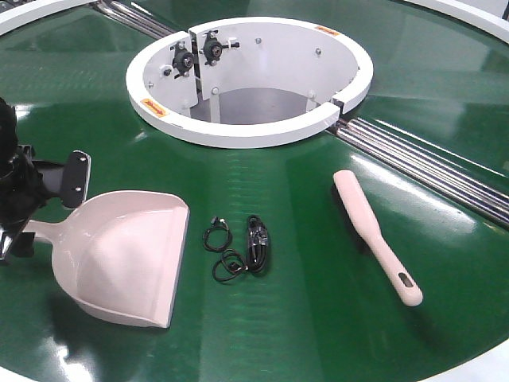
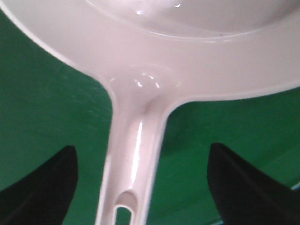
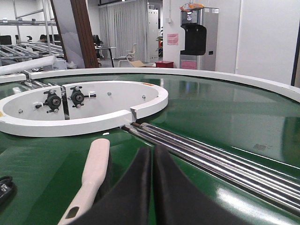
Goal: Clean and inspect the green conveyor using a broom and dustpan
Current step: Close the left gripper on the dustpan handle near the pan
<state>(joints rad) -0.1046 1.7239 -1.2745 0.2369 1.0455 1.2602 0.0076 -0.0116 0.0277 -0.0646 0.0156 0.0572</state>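
Note:
The green conveyor [image 1: 318,318] fills the front view. The pale pink dustpan [image 1: 127,255] lies on it at the left, mouth facing right. Its long handle [image 2: 136,154] runs between the two wide-apart fingers of my left gripper [image 2: 140,147], which is open and not touching it. One black finger [image 1: 75,177] shows above the pan's rear. The slim pink broom [image 1: 374,235] lies at the right, slotted handle end nearest. In the right wrist view the broom [image 3: 93,171] lies just left of my right gripper [image 3: 153,154], which is shut on nothing above the belt.
A small coiled black cable [image 1: 242,248] lies on the belt between dustpan and broom. The white-rimmed centre hole [image 1: 246,131] sits behind them. Steel rollers [image 1: 429,163] run from the hole toward the right edge. The conveyor's white outer rim [image 1: 477,362] is at front right.

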